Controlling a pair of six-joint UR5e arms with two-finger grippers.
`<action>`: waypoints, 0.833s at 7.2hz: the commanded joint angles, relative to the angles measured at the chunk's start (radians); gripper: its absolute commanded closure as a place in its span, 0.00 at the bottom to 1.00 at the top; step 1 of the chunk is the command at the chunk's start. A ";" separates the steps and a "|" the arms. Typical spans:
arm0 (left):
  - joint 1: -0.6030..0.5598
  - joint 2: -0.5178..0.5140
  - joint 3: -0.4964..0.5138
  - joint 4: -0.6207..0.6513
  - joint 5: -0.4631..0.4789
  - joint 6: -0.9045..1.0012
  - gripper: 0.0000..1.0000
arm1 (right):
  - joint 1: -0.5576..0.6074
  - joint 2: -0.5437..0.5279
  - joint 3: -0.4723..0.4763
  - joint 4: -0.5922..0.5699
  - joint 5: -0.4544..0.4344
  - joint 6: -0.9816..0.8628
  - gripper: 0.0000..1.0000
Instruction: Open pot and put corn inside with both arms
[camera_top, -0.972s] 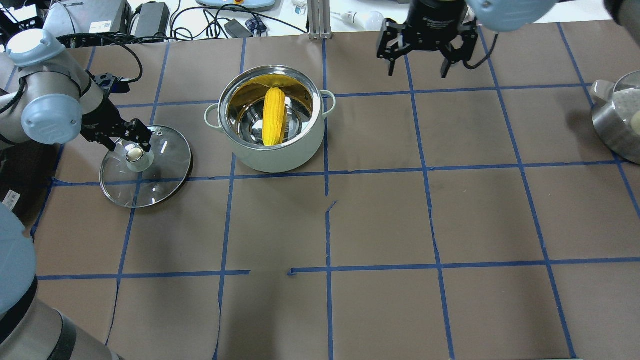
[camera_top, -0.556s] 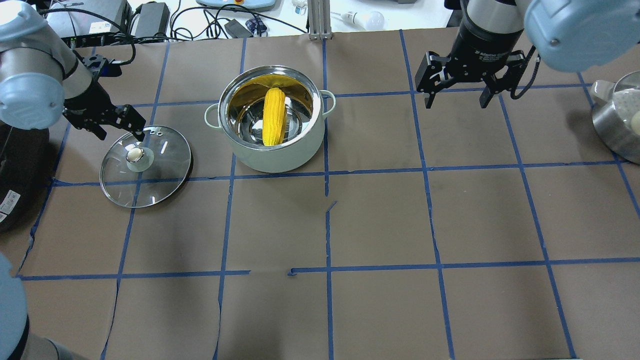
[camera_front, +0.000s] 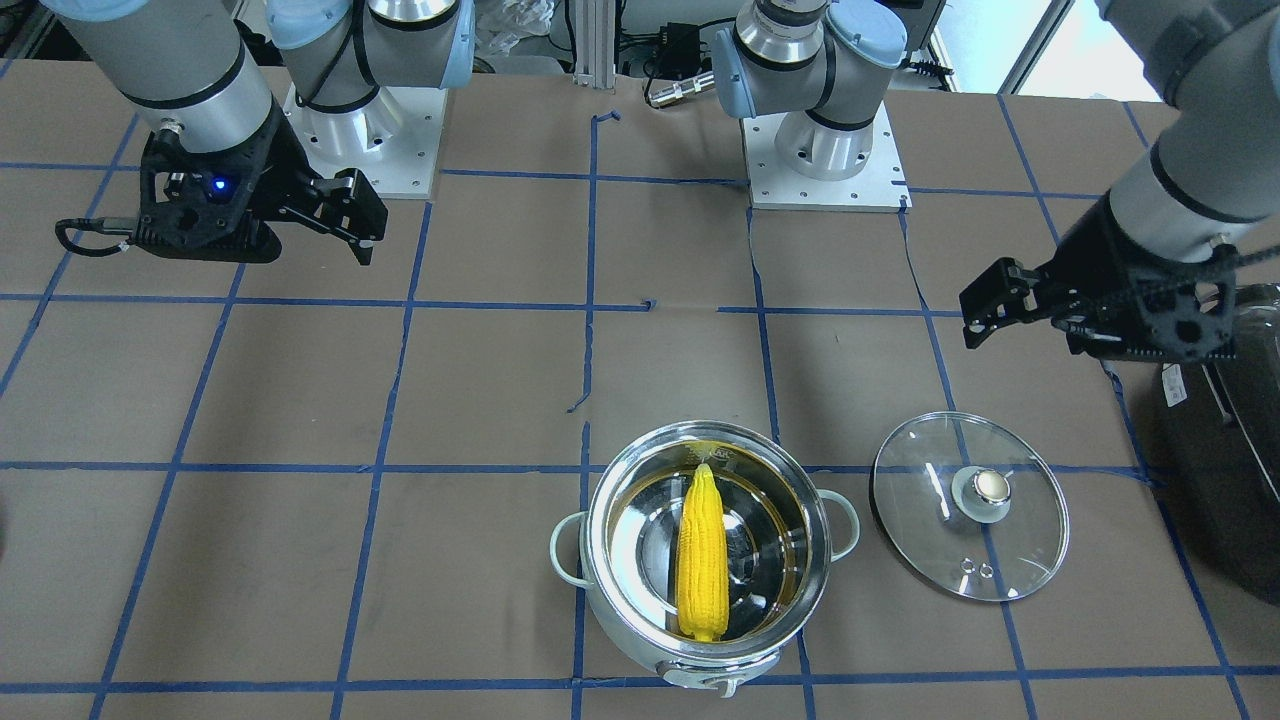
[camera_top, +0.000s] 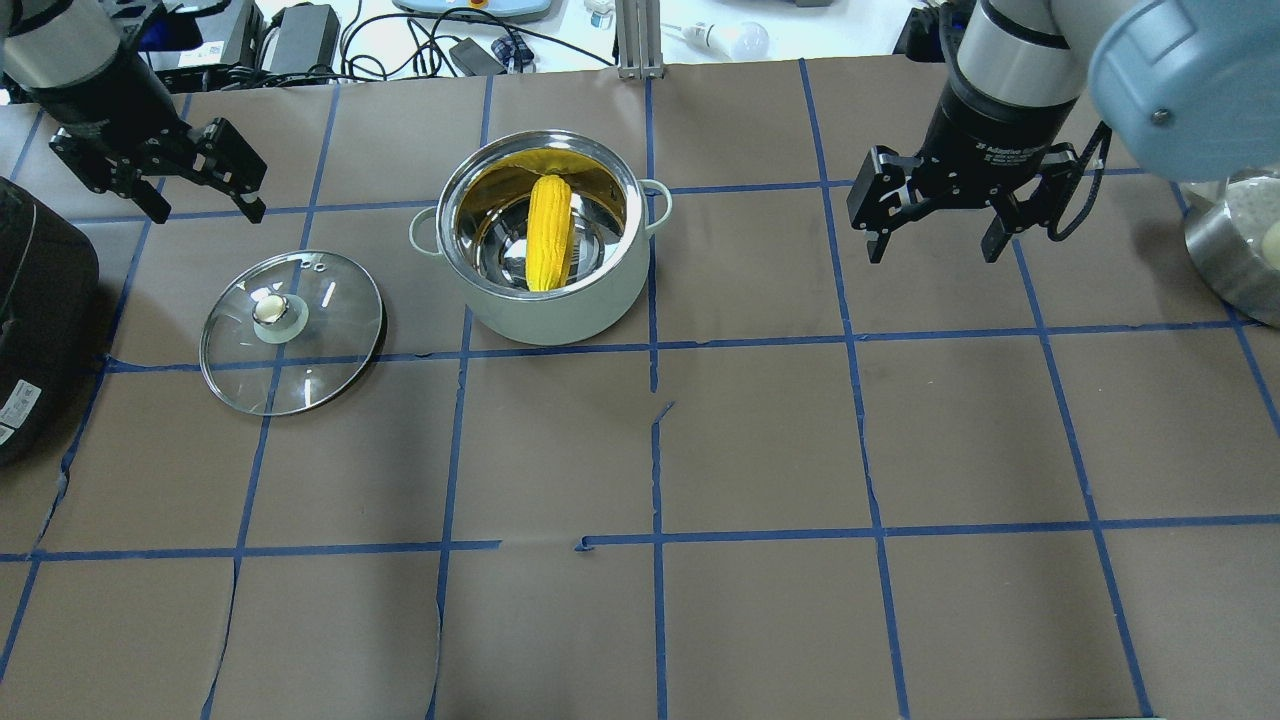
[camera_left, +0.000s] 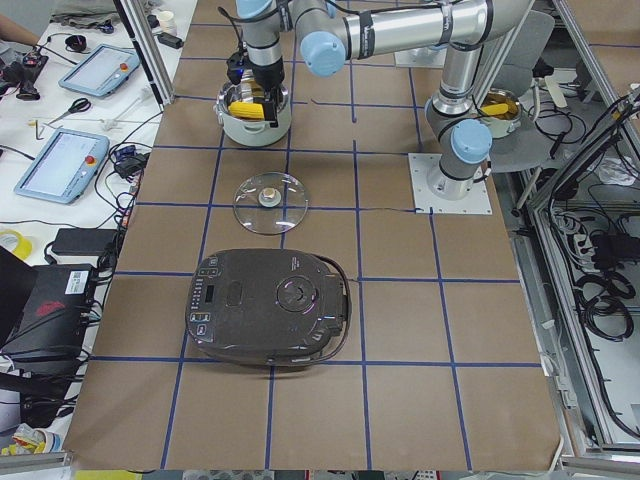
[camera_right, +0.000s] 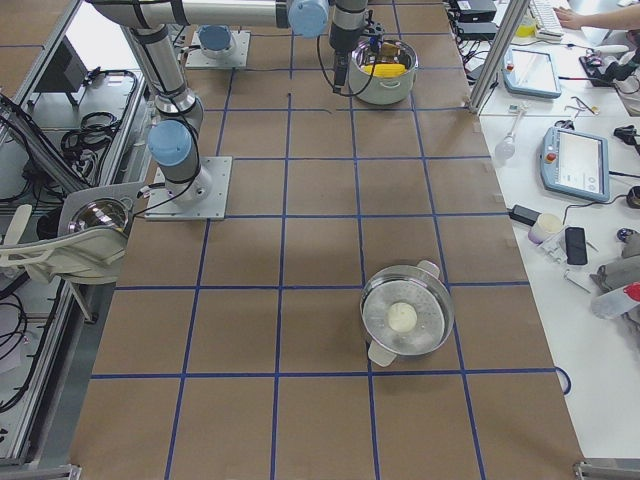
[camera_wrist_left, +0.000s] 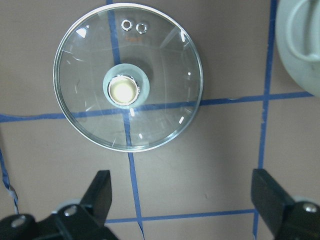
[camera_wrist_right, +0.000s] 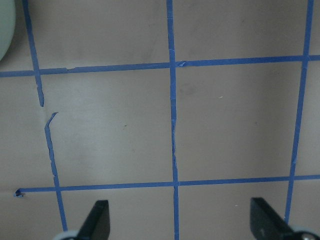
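Note:
The pale green pot (camera_top: 560, 315) stands open at the table's far middle, and it also shows in the front view (camera_front: 600, 520). The yellow corn (camera_top: 548, 235) lies inside it, leaning on the wall (camera_front: 700, 555). The glass lid (camera_top: 330, 350) lies flat on the table left of the pot, knob up. My left gripper (camera_top: 208, 210) is open and empty, raised beyond the lid. The left wrist view shows the lid (camera_wrist_left: 165, 75) ahead of the open gripper (camera_wrist_left: 185, 200). My right gripper (camera_top: 933, 250) is open and empty, above bare table right of the pot (camera_wrist_right: 180, 220).
A large black appliance (camera_top: 30, 330) sits at the table's left edge near the lid. A steel pot with a white ball (camera_top: 1240, 240) stands at the right edge. Cables and devices lie beyond the far edge.
My left gripper has left the lid's knob and drawn back up and to the far left. My right gripper has moved right and nearer. Pot, corn and lid have not moved.

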 joint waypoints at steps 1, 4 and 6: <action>-0.147 0.058 0.009 -0.014 -0.001 -0.207 0.00 | -0.016 -0.008 0.001 0.008 0.007 -0.009 0.00; -0.270 0.092 -0.038 -0.006 0.000 -0.266 0.00 | -0.014 -0.013 0.004 0.006 0.015 -0.006 0.00; -0.261 0.103 -0.062 0.012 -0.004 -0.211 0.00 | -0.017 -0.013 0.001 0.009 -0.004 -0.008 0.00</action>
